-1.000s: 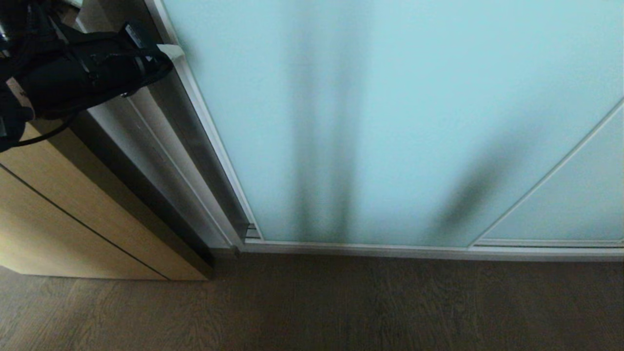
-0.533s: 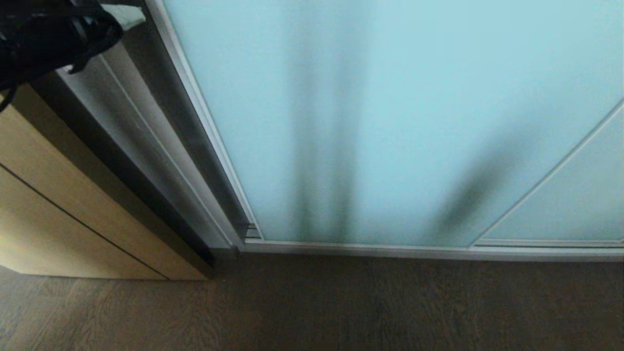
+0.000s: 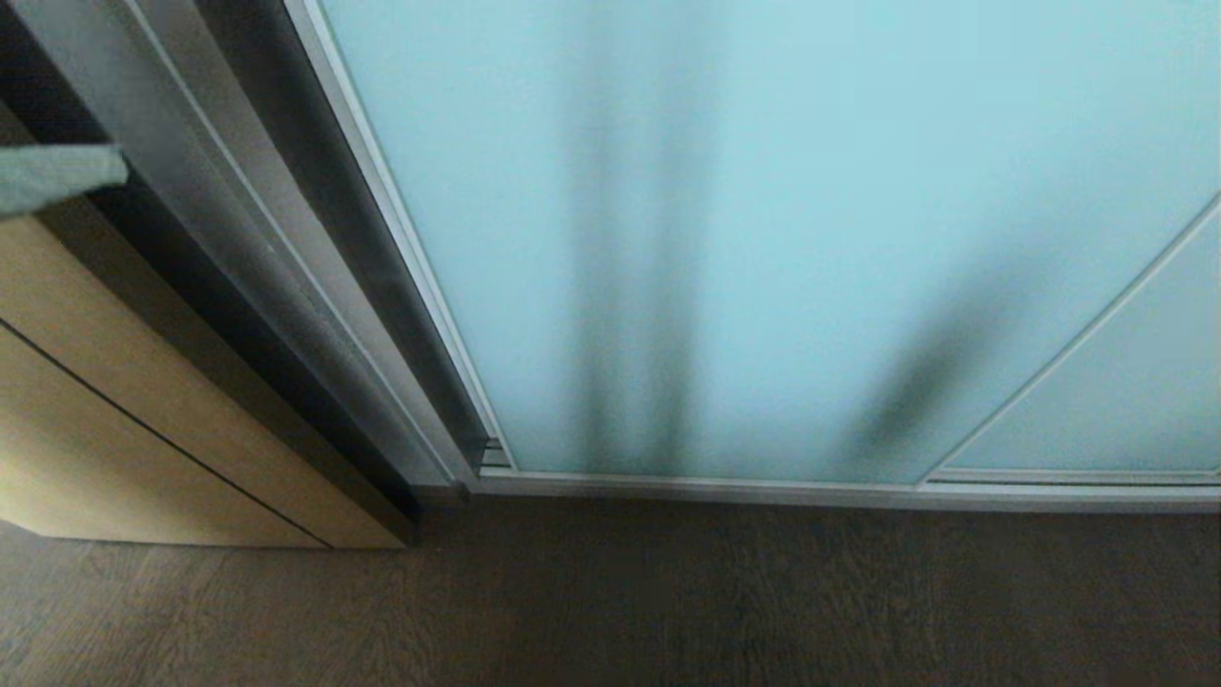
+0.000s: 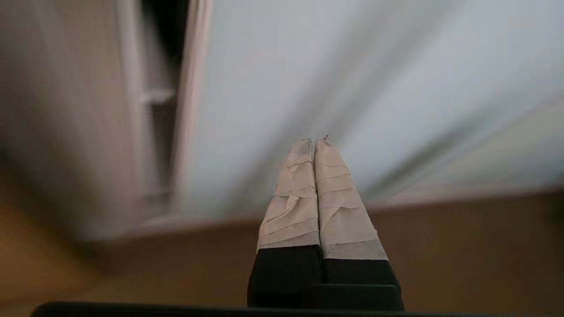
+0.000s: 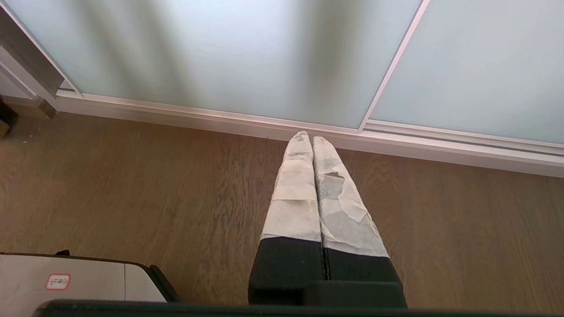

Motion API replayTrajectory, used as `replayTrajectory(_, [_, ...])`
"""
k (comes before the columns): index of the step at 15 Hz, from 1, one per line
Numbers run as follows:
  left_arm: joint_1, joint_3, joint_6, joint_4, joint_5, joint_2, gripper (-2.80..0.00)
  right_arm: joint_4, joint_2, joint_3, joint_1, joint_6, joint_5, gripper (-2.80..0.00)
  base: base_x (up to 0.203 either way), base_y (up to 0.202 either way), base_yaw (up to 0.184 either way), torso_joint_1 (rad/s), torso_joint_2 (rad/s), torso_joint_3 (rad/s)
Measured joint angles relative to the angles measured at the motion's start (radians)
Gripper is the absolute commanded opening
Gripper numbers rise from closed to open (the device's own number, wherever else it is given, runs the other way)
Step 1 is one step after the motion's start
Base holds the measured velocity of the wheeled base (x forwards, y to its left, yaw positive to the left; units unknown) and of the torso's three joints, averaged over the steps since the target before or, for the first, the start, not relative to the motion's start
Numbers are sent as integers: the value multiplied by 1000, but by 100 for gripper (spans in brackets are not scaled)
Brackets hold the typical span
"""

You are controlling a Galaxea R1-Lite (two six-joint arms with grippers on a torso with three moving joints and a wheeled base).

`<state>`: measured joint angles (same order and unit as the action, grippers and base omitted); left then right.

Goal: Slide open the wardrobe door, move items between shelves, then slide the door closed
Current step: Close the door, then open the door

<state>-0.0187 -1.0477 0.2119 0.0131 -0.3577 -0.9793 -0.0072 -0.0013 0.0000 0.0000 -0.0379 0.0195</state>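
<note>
Left gripper [image 4: 314,141] is hanging before the sliding wardrobe door [image 4: 335,79], its taped fingers [image 4: 295,193] pressed together, holding nothing and apart from the glass; right gripper [image 5: 307,135], likewise pinched empty, is pointing at the door's bottom rail [image 5: 211,115].

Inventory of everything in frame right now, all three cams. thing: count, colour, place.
sliding wardrobe door: 1, pale aqua frosted glass with a thin silver frame, fills the middle of the head view, down to the floor track
second glass panel: 1, same aqua, right of it, behind a silver frame bar
wood-grain door: 1, light wood with a dark groove, at the left
floor: 1, brown wood, along the bottom
pale green piece: 1, at the left edge; cannot tell what it is
robot base corner: 1, grey with a red sticker, right wrist view only
left gripper: 1, taped fingers shut, empty, pointing toward the door
right gripper: 1, taped fingers shut, empty, over the floor
</note>
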Motion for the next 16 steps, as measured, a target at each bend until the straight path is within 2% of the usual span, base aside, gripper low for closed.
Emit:
replayTrajectory(1, [0, 84, -79, -31, 33, 79, -280, 0, 0, 0, 0, 0, 0, -280, 0, 0, 0, 0, 0, 0])
replayTrajectory(3, [0, 216, -199, -72, 132, 220, -280, 0, 0, 0, 0, 0, 0, -280, 0, 0, 0, 0, 0, 0])
replayTrajectory(5, [2, 328, -256, -89, 216, 354, -280, 0, 0, 0, 0, 0, 0, -280, 0, 0, 0, 0, 0, 0])
replayTrajectory(8, [4, 495, -279, -118, 336, 552, -280, 0, 0, 0, 0, 0, 0, -280, 0, 0, 0, 0, 0, 0])
replayTrajectory(10, [6, 626, -301, -146, 373, 687, -280, 0, 0, 0, 0, 0, 0, -280, 0, 0, 0, 0, 0, 0])
replayTrajectory(14, [16, 885, -332, -153, 376, 895, -280, 0, 0, 0, 0, 0, 0, -280, 0, 0, 0, 0, 0, 0])
replayTrajectory(16, [17, 976, -313, -103, 354, 945, -280, 0, 0, 0, 0, 0, 0, -280, 0, 0, 0, 0, 0, 0])
